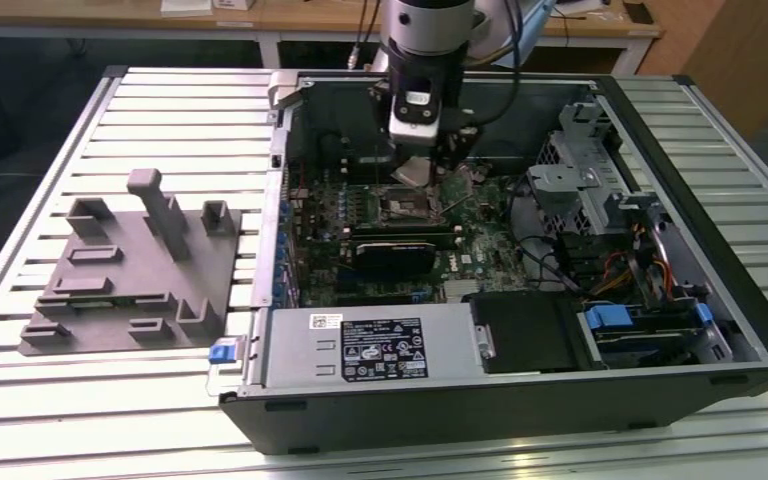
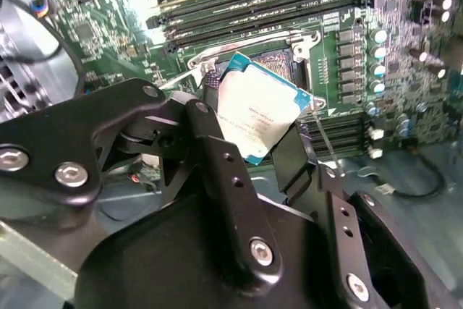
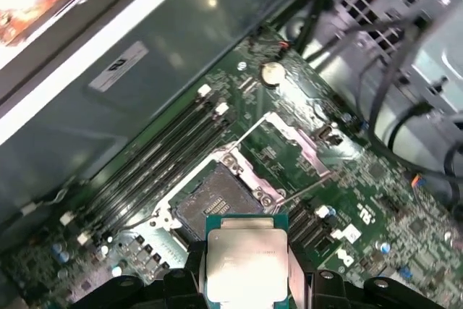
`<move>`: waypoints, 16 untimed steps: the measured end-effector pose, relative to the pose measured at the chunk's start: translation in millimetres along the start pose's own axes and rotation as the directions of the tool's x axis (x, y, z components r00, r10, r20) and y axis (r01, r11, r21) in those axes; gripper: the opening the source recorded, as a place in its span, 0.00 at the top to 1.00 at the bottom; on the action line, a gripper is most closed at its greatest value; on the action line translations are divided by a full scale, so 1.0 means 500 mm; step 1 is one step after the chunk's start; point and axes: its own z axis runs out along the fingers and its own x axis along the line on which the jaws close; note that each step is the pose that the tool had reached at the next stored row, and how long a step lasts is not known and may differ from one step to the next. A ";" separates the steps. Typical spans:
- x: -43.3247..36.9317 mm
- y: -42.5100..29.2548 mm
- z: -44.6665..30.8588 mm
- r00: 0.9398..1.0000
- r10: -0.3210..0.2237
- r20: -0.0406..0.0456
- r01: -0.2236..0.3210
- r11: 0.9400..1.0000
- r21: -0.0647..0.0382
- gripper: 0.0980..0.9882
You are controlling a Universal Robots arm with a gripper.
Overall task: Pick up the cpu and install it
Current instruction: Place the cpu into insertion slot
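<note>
My gripper (image 1: 415,168) clenched on cpu (image 2: 257,110), pinching opposite edges. Chip hangs over open socket (image 3: 217,200), upper centre of exterior view, not seated. I judge it light, stiff, underside fragile: hold edges only.

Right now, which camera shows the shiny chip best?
The second wrist view: the cpu shows nearly its whole silvery face, gripped between the fingers. The first wrist view crops the cpu at the picture's edge; the exterior view gives a small pale patch.
</note>
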 end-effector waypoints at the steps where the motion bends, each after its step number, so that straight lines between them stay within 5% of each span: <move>1: 0.000 0.000 0.000 1.000 0.018 0.001 -0.018 1.000 0.000 0.51; 9: 0.000 0.000 0.001 0.987 0.163 0.012 -0.163 0.987 0.003 0.51; 16: 0.000 0.000 0.002 0.958 0.287 0.021 -0.287 0.958 0.004 0.51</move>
